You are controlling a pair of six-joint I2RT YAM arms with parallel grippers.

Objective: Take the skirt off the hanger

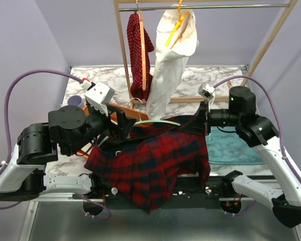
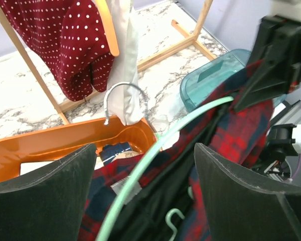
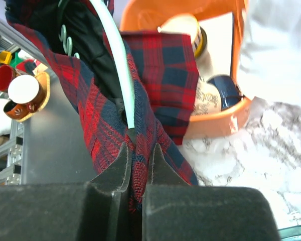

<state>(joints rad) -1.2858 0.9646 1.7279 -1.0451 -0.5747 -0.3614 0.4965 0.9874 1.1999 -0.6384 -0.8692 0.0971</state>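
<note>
**Item:** skirt [image 1: 150, 165], red-and-navy plaid with a dark lining.

**Location:** draped between the two arms at the near side of the table [image 1: 210, 75]. Its waistband is on a pale green hanger [image 1: 163, 122], and its hem falls over the front edge.

**Right gripper** [image 3: 138, 155]: fingers pressed together, pinching a fold of plaid at the waistband. The grip sits just below the hanger's right end, and the green bar rises out of the pinched cloth.

**Left gripper** [image 2: 143, 201]: fingers spread wide, holding nothing. The hanger's curved bar passes through the gap and appears to touch neither finger. The lining lies directly beneath.

**Step in hand (judged):** securing both parts before separating them. The cloth is gripped and the hanger is not yet.

**Next move calls for:**
- The left fingers need to close on the green bar alone, keeping the lining out of the bite.
- The arms then need to draw apart so the waistband slips off the hanger's end.
- A small green hook on the hanger sits among the lining. Whether it catches the cloth cannot be told.

**Surroundings:**
- An orange tub [image 2: 65, 143] stands just behind the skirt.
- A teal bin [image 1: 231, 148] sits to the right.
- A wooden rack [image 1: 123, 50] stands at the back, with a polka-dot garment [image 1: 139, 50] and a white garment [image 1: 165, 75] hanging on it.
</note>
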